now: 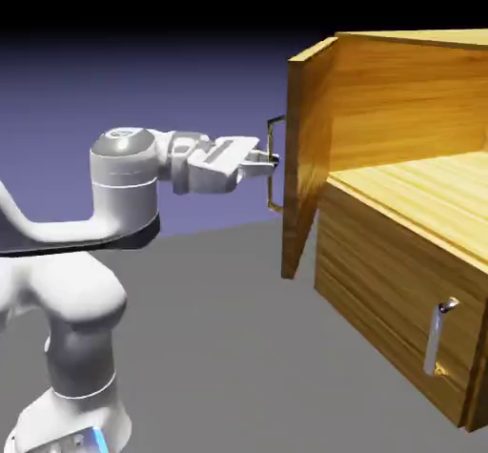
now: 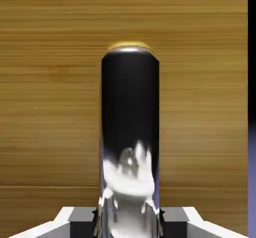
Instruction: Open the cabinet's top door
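The cabinet (image 1: 400, 279) of golden-brown wood stands at the exterior view's right. Its top door (image 1: 307, 155) is swung partly open toward the arm, and the inside of the upper compartment shows behind it. My gripper (image 1: 273, 160) is shut on the top door's vertical silver bar handle (image 1: 274, 127). In the hand view the handle (image 2: 130, 127) fills the middle as a dark shiny bar, held between the grey fingertips (image 2: 80, 219) at the bottom edge, with the door's wood (image 2: 50, 106) behind it.
The lower panel with its own short silver handle (image 1: 437, 337) stays shut below the open compartment. The arm's white base and elbow (image 1: 76, 327) fill the exterior view's lower left. Grey table lies between arm and cabinet.
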`<action>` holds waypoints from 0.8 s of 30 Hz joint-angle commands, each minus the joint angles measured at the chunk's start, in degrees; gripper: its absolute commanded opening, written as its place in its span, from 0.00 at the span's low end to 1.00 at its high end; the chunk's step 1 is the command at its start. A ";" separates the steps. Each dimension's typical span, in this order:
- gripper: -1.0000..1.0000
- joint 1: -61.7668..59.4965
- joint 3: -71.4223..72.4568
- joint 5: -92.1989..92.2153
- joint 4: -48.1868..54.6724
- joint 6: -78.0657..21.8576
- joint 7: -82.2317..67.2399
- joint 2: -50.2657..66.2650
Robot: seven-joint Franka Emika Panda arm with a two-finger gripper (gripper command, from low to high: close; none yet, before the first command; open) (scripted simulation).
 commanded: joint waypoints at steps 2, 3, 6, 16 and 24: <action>0.00 0.63 4.17 4.48 -0.62 -2.59 -0.50 -0.93; 0.00 1.01 6.24 6.67 -0.82 -3.87 -0.68 -1.26; 0.00 2.29 12.47 13.09 -1.01 -7.77 -0.98 -1.66; 0.00 5.32 33.23 33.46 3.05 -21.64 0.67 3.46; 0.00 1.21 49.84 48.43 12.99 -34.09 4.01 13.53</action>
